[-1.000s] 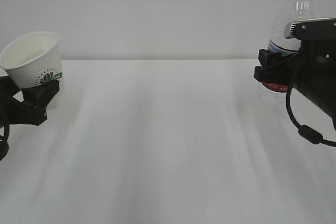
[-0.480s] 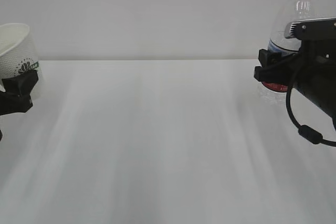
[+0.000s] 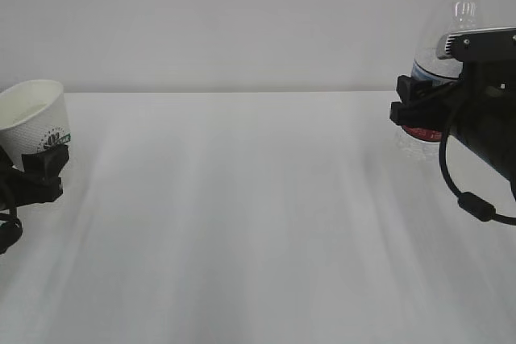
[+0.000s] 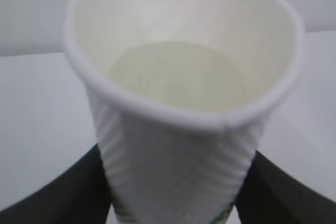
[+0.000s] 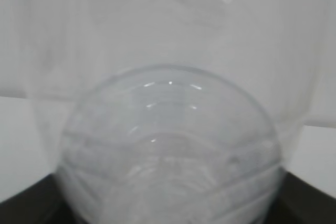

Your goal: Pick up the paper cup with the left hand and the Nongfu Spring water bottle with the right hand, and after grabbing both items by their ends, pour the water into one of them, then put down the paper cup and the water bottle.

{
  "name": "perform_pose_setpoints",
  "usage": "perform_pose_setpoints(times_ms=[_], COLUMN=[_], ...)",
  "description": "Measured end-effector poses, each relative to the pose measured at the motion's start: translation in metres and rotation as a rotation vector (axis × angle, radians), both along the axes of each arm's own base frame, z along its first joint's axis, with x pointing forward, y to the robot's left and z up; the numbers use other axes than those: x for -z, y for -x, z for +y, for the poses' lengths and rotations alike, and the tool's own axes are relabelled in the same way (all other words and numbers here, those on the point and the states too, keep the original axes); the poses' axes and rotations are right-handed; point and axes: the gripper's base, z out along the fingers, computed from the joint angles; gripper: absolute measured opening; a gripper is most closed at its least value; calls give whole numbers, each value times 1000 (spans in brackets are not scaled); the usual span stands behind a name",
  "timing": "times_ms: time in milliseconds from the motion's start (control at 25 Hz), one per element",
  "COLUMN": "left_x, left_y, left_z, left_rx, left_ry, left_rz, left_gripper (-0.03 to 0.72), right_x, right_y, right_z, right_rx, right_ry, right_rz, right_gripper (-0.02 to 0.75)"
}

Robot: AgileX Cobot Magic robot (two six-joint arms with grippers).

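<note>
Paper cup [image 3: 36, 122]: white, ribbed wall, dark green leaf logo on its side, cream inside, a shallow pool of clear water [image 4: 178, 77] at the bottom. It stands nearly upright, rim squeezed slightly oval, clamped low on its wall between the fingers of the left hand [image 3: 40, 173].

Water bottle [image 3: 451, 54]: clear ribbed plastic, red neck ring, no cap visible, red label partly hidden. It stands upright, gripped around the label band by the right hand [image 3: 415, 110], neck rising well above it. A black cable [image 3: 472, 199] trails below.
</note>
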Motion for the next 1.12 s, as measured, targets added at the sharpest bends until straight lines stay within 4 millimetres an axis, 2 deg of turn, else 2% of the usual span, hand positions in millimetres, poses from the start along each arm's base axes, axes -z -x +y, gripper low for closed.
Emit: perform_pose_setpoints(times_ms=[200,320,840,1120], left_x=[13,16,5,14], left_y=[-1,-9,-42,-63], left_z=[0,-1,-4,-5], left_rx=[-3,-3,-10,-31], left_ry=[-6,-6,4,11], left_rz=[47,44,-49,-60], left_gripper=[481,481,480,480], right_x=[0,0,0,0], right_y=[0,0,0,0], right_z=[0,0,0,0], right_rx=[0,0,0,0], right_ry=[0,0,0,0], right_rz=[0,0,0,0], right_gripper=[503,503,503,503])
